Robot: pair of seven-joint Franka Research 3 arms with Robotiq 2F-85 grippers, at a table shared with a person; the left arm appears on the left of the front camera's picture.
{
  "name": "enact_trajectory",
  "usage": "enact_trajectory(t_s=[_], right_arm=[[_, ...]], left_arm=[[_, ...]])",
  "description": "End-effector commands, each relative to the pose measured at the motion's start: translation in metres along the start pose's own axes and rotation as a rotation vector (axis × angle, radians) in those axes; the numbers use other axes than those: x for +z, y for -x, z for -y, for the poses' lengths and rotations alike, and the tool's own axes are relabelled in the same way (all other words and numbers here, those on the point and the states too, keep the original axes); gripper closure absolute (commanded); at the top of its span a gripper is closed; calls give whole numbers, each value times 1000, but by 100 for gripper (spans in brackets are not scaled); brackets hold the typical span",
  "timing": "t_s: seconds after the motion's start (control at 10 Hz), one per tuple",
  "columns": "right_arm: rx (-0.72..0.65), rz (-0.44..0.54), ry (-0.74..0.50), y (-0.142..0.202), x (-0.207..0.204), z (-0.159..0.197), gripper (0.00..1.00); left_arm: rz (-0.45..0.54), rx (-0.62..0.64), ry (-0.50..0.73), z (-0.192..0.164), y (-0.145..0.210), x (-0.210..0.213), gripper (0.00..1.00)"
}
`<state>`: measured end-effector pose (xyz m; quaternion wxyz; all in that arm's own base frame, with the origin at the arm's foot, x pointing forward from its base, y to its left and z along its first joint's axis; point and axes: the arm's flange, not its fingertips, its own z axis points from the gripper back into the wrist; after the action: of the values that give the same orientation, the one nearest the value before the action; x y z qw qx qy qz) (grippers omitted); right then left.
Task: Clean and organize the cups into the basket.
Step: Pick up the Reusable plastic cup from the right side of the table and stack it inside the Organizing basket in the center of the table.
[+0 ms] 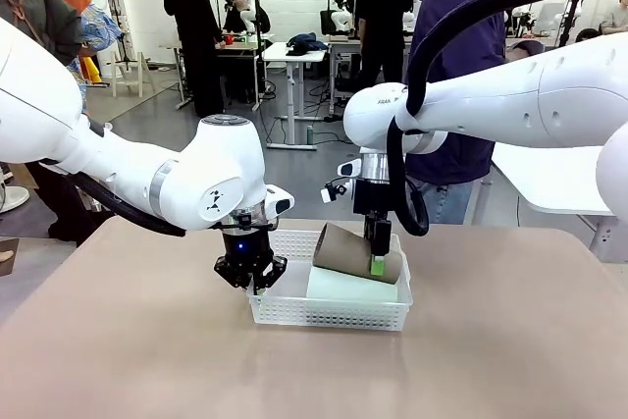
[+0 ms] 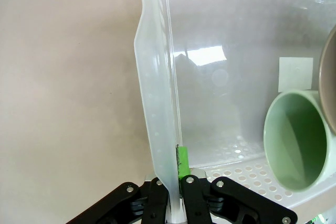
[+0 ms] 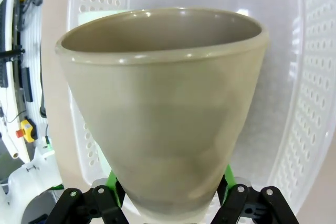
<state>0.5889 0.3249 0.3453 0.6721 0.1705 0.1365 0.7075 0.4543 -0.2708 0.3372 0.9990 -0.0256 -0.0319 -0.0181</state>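
So here's where you're at: your right claw [image 1: 378, 260] has a firm grip on the tan cup [image 1: 343, 250]. The jaws stand fairly wide and clamp the narrow base end, with a green pad on either side of it. The cup hangs over the basket [image 1: 294, 313], tilted, and its long axis runs roughly along the basket's length. Its mouth points toward your left side and sits a bit higher than its base. Right under it the mint cup [image 1: 343, 287] lies on its side on the basket floor along the near wall, mouth also facing your left. I honestly can't tell if the tan one is resting on the mint one or just hanging a hair above it. Your left claw [image 1: 250, 277] is pinched fully shut on the basket's left end wall at the near corner, which I'd guess is there to stop the basket sliding on the worktop [image 1: 147, 360]. The thing your next move hinges on, I reckon, is that the tan cup sits on top of the mint cup rather than beside it. The bare floor lies toward the far wall and the left end, so you'd want to shift it off the mint cup before lowering and flattening it. The right arm already has the cup, so that move is its to make.
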Motion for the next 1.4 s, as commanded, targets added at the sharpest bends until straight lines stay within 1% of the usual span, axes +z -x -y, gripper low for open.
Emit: enact_trajectory(t_s=[0.0, 0.4, 0.7, 1.0, 1.3], right_arm=[[39, -39, -16, -2, 0, 9, 20], [47, -40, -10, 0, -1, 10, 20], [50, -8, 12, -2, -5, 20, 20], [14, 26, 62, -4, -10, 31, 20], [-10, 20, 65, -3, -14, 36, 20]], left_arm=[[4, -2, 0, 0, 1, -1, 100], [4, -2, 0, 0, 1, -1, 100], [4, -2, 0, 0, 1, -1, 100], [4, -2, 0, 0, 1, -1, 100], [4, -2, 0, 0, 1, -1, 100]])
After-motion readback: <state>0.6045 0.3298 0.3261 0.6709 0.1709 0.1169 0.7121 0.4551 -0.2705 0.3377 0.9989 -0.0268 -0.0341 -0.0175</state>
